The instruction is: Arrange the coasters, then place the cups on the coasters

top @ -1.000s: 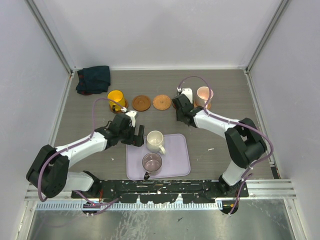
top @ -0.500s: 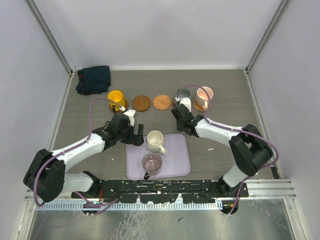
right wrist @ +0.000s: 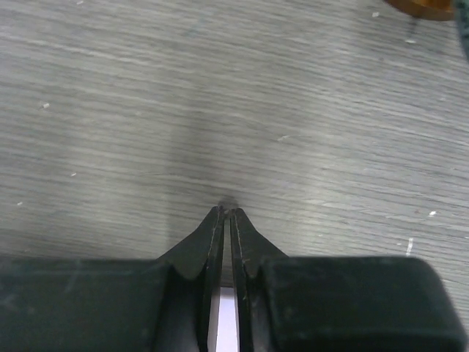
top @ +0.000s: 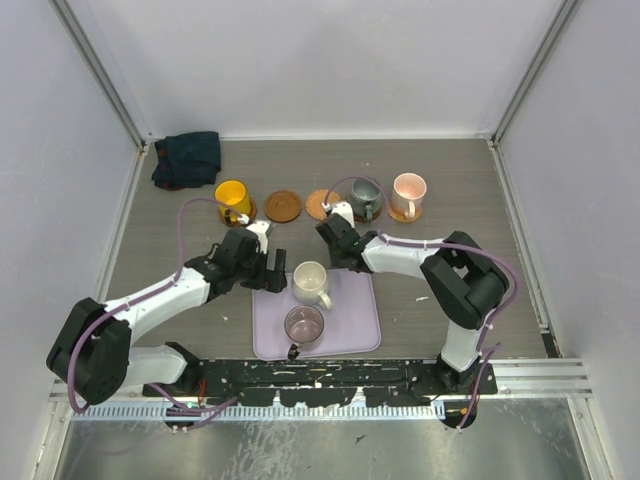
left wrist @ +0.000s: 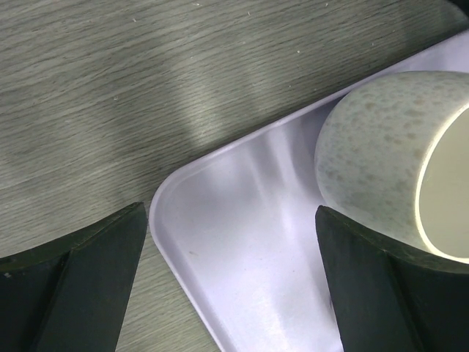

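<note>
A row at the back holds the yellow cup (top: 232, 194) on a coaster, a bare coaster (top: 283, 206), a second coaster (top: 319, 203) partly behind my right wrist, then the grey-green cup (top: 364, 197) and pink cup (top: 408, 192) on coasters. The cream cup (top: 311, 283) and mauve cup (top: 304, 325) stand on the lavender tray (top: 355, 320). My left gripper (top: 272, 272) is open at the tray's far left corner (left wrist: 242, 242), the cream cup (left wrist: 381, 147) by its right finger. My right gripper (top: 326, 252) is shut and empty, its tips (right wrist: 226, 213) over bare table, a coaster's edge (right wrist: 425, 6) ahead to the right.
A dark folded cloth (top: 187, 158) lies in the back left corner. Walls with metal rails close the table on three sides. Bare tabletop lies right of the tray and in front of the pink cup.
My right gripper has closed and drawn left and nearer, away from the grey-green cup, which now stands free in the row. The left arm has barely moved.
</note>
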### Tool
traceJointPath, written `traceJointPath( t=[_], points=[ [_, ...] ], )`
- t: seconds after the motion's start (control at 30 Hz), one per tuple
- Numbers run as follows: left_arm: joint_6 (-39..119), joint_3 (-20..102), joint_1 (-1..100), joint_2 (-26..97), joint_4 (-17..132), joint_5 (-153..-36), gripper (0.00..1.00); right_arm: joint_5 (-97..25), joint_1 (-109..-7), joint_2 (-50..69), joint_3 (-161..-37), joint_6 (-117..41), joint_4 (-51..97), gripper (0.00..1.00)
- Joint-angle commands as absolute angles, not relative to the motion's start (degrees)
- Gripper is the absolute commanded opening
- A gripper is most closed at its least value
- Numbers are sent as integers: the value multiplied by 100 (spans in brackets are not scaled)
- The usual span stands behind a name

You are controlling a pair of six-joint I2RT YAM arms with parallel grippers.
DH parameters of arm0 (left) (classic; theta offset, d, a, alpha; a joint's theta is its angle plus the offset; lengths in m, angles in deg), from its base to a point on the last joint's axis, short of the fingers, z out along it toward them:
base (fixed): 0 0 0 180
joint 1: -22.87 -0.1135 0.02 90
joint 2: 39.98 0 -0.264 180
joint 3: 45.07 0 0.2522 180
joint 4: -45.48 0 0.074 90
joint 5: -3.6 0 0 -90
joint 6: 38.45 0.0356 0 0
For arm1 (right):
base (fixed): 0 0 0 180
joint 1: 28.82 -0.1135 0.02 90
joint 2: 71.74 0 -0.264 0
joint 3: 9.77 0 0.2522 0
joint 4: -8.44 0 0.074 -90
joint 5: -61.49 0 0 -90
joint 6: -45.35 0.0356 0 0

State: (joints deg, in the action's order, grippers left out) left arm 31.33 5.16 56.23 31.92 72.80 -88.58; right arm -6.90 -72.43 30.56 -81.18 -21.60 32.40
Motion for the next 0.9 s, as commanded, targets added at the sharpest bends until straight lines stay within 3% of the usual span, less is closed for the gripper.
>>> traceJointPath(
  t=[0.0,0.73,0.87],
  points=[
    [3060,517,5605,3105,7108,-8783,99,-735,-7609,3141,-8295,-2047,3275,14],
    [3033,556,5609,2995,7183,-8808,98,78,-8076,2652,-8166,-1361,4202,15],
    [3036,591,5608,3057,7157,-8870,98,604,-8075,2435,-8267,-1536,4194,20]
  ],
)
